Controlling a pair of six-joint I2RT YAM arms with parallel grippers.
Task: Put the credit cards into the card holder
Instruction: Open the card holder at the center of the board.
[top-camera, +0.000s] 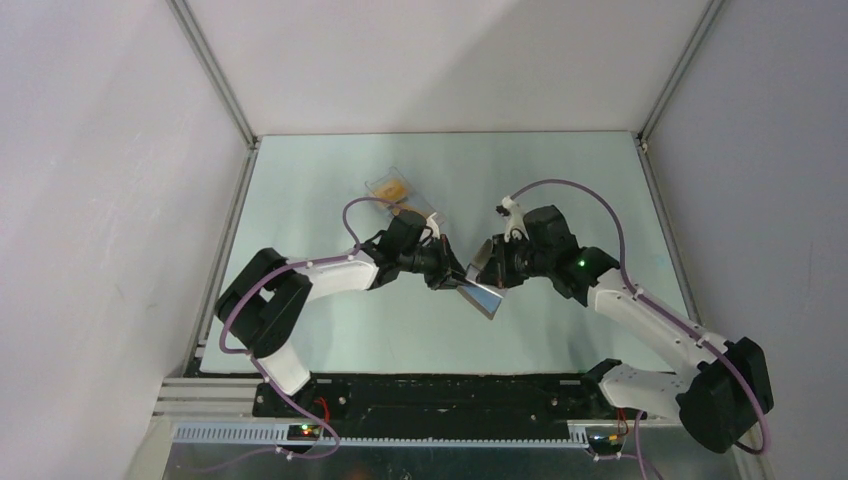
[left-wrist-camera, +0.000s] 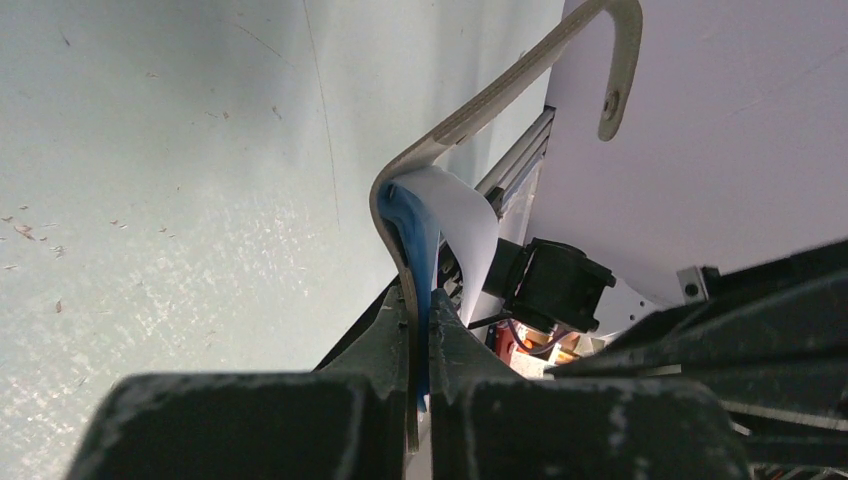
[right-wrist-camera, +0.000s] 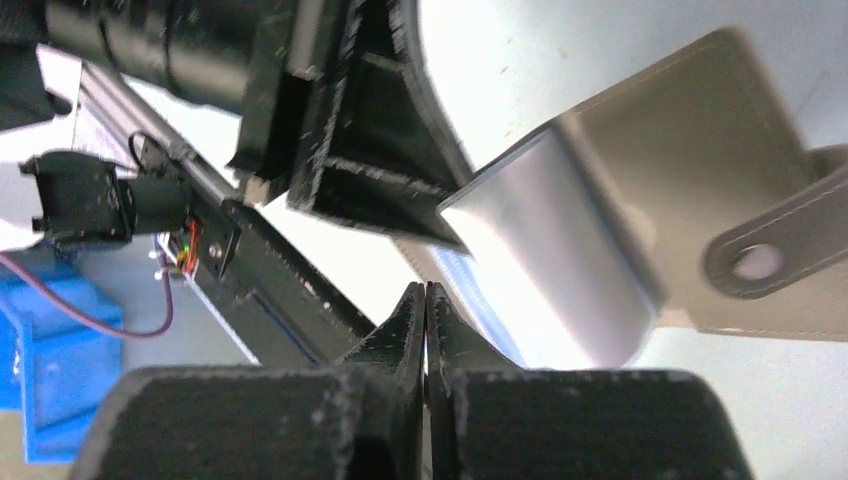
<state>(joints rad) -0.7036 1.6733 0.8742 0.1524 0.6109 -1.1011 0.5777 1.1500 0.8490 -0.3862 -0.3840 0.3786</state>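
A pale green-white table (top-camera: 560, 180) fills the middle of the overhead view, and close up it shows fine scratches and small dark specks (left-wrist-camera: 20, 230). A clear plastic box (top-camera: 412, 183) lies flat on it at about 11 o'clock from the table's centre. White wall panels (top-camera: 100, 200) close it in at 9, 12 and 3 o'clock, joined by aluminium corner posts (top-camera: 215, 75). At 6 o'clock sit a black base plate (top-camera: 450, 395) and a ridged grey strip (top-camera: 440, 435). A blurred blue block (right-wrist-camera: 55, 340) shows at 8 o'clock in the right wrist view.
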